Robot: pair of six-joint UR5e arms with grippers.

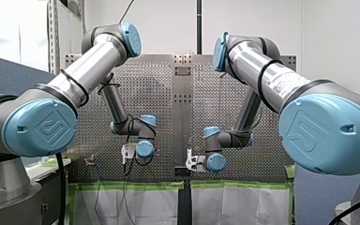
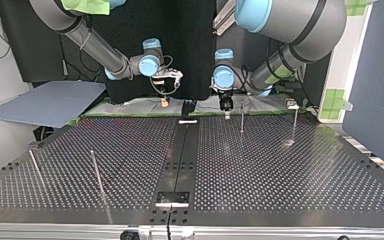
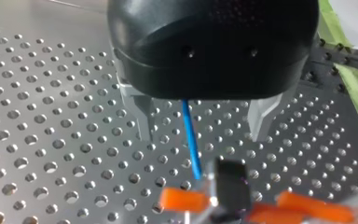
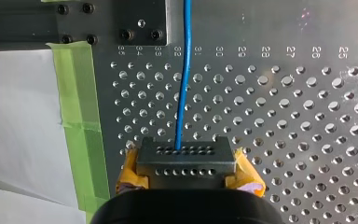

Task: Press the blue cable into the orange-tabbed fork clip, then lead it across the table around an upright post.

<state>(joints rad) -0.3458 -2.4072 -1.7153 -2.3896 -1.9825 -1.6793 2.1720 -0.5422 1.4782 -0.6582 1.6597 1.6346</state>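
Cable seating at the far edge of the perforated tabletop (image 2: 280,165). Here my left tool (image 3: 200,137) hangs directly over the fork clip (image 3: 232,186), its two metal fingers (image 3: 140,112) spread wide and touching nothing, so that the blue cable (image 3: 192,154) runs freely down between them towards the clip. This open stance keeps the fingers astride the line, placed either to close on it or to bear down on it. The cable's lower end meets the clip beside one of the orange tabs (image 3: 184,199), but whether it sits fully in the fork cannot be told from this view. The pressing step is therefore best judged as in hand, not finished. Opposite, my right tool (image 4: 186,161) appears closed on the cable. The strand rises out of the dark perforated block between its yellow pads (image 4: 247,177) and leads away nearly straight over the holes, probably as an anchor that keeps the line in order while the other tool works (the green tape (image 4: 77,116) marks the tabletop's edge just beside it). The upright posts (image 2: 242,119) stand bare, one near my left tool and others well apart across the tabletop, so the routing leg is not yet begun
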